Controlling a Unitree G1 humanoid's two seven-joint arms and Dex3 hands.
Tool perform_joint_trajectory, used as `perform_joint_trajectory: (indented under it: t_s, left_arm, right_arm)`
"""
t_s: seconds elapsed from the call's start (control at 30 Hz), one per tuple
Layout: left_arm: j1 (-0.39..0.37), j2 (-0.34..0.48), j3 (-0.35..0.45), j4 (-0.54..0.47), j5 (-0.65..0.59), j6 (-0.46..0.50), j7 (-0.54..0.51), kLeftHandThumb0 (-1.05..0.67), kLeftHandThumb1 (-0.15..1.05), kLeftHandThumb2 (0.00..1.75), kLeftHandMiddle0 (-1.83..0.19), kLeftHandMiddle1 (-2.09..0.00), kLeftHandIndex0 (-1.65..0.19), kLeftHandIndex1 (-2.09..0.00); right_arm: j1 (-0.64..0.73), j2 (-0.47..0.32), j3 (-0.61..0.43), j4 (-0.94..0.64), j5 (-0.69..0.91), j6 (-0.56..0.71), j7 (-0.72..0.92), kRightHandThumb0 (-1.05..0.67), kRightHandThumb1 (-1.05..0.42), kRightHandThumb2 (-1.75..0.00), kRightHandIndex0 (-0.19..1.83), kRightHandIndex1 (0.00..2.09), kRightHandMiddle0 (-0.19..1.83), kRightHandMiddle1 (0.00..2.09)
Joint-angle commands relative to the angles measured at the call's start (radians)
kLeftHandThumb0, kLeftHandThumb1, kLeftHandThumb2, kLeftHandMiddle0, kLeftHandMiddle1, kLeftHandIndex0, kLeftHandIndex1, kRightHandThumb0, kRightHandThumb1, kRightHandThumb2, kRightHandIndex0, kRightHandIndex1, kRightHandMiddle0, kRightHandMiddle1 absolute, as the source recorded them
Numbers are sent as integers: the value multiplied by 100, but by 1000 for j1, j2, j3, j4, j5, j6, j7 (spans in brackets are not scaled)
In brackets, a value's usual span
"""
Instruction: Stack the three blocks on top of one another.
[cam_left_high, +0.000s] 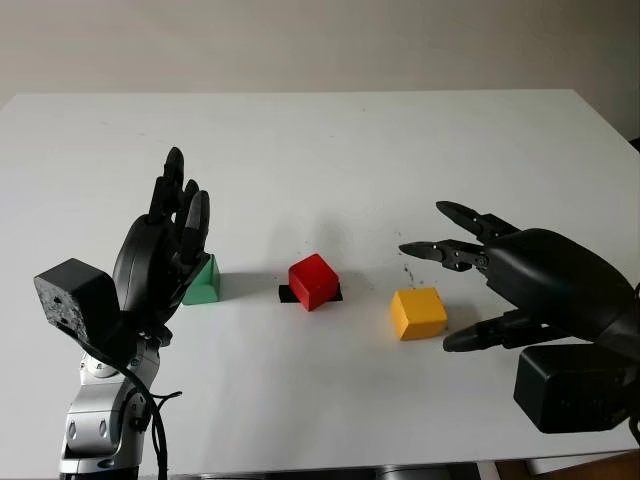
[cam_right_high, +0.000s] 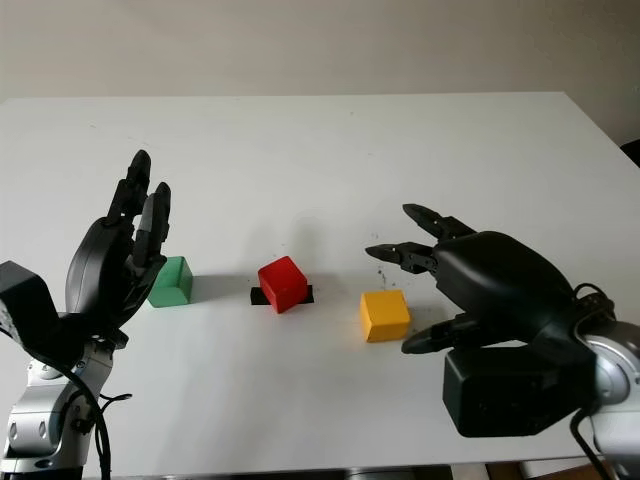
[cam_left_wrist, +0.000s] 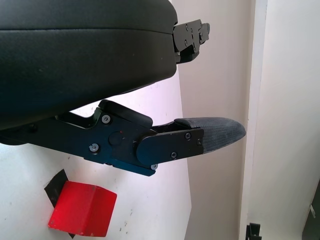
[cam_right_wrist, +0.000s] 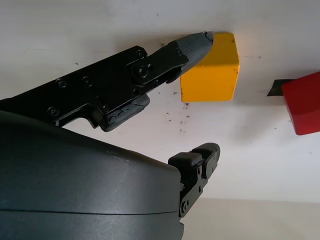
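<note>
Blocks all separate on the white table (cam_left_high: 330, 150), none stacked yet: green block (cam_right_high: 171, 282) at the left, red block (cam_left_high: 313, 281) in the middle on a small black tape mark (cam_left_high: 286, 294), yellow block (cam_left_high: 418, 313) at the right, roughly in a row.

Right hand (cam_left_high: 470, 285) is open and holds nothing, just beside the yellow block on its outer side. Two fingers reach past the block's far side, thumb low on the near side; wrist view shows one fingertip (cam_right_wrist: 197, 44) at the block's edge, and I can't tell if it touches. Left hand (cam_left_high: 175, 225) is raised, open, upright beside the green block, partly covering it in the left eye view.

Step in hand, as I read it: right hand taking the yellow block.

How to do it well:
- slide the hand inward so the block sits between thumb and fingers, not at the tips
- press on opposite flat faces, not corners, or it will twist
- close slowly, avoid shoving it toward the red block
- lift straight up and carry it high enough to pass over the red block
- set it down square and centred before letting go
</note>
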Motion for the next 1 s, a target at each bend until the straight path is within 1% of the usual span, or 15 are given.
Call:
perform_joint_trajectory:
  t_s: [0.0, 0.2, 0.4, 0.57, 0.77, 0.97]
  left_arm:
    - [-13, 3, 3, 1, -4, 1, -2, -74, 105, 53, 17, -5, 17, -6]
    - [-6, 0, 1, -3, 1, -7, 1, -74, 105, 52, 16, -6, 17, -5]
    - [0, -3, 2, -11, 0, -2, 8, -73, 105, 52, 16, -6, 17, -6]
    - [3, -5, -1, -15, 0, 1, 12, -74, 105, 52, 17, -5, 17, -5]
    - [7, -6, -1, -16, -3, -4, 9, -73, 105, 52, 17, -5, 18, -5]
    - [10, -6, 3, -20, -9, 3, 8, -74, 105, 52, 17, -5, 18, -5]
  right_arm:
    - [-5, 13, 14, 11, -11, -8, -16, -55, -88, -5, 5, 9, 48, 18]
    - [-18, 30, 31, 45, -1, -30, -32, -54, -86, -5, 9, 10, 52, 21]
    - [-32, 17, 59, 76, -24, -66, -29, -59, -85, -5, 11, 9, 54, 23]
    - [-40, 11, 75, 79, -26, -65, 2, -60, -85, -5, 10, 8, 55, 24]
    - [-37, 23, 81, 103, -34, -99, -18, -58, -83, -5, 14, 9, 60, 28]
    - [-37, 23, 81, 120, -43, -119, -39, -54, -84, -6, 16, 9, 66, 32]
